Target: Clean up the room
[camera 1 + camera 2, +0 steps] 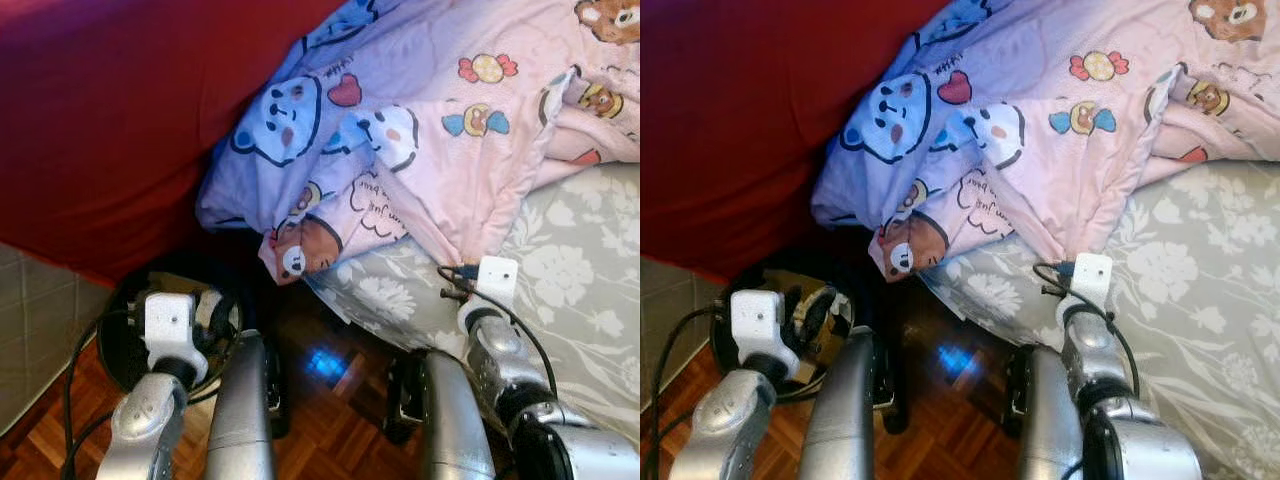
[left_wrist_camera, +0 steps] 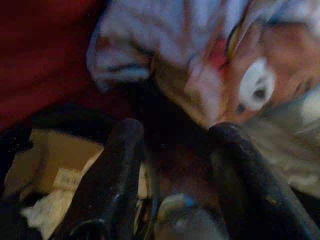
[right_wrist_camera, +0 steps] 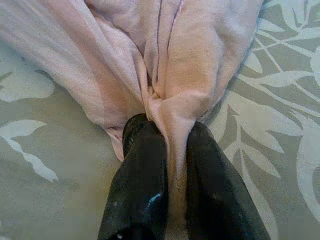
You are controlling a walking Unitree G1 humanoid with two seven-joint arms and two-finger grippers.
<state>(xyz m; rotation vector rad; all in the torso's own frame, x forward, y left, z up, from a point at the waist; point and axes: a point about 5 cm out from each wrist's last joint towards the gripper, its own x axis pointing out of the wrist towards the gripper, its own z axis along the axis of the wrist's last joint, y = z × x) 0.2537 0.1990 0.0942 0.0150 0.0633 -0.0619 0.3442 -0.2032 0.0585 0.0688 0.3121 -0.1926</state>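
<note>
Pink cartoon-print blanket [image 1: 470, 140] bunched on the grey floral bedsheet [image 1: 590, 290], beside a red cover [image 1: 110, 120]. Fold of it clamped between right gripper [image 3: 172, 145] fingers. Left gripper [image 2: 172, 150] fingers apart, above a black bin [image 1: 125, 340] holding paper scraps on the parquet floor [image 1: 330, 400].

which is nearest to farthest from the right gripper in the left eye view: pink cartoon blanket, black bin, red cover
1. pink cartoon blanket: pinched in the right gripper, on the bed.
2. black bin: on the floor to the robot's left.
3. red cover: far upper left.
</note>
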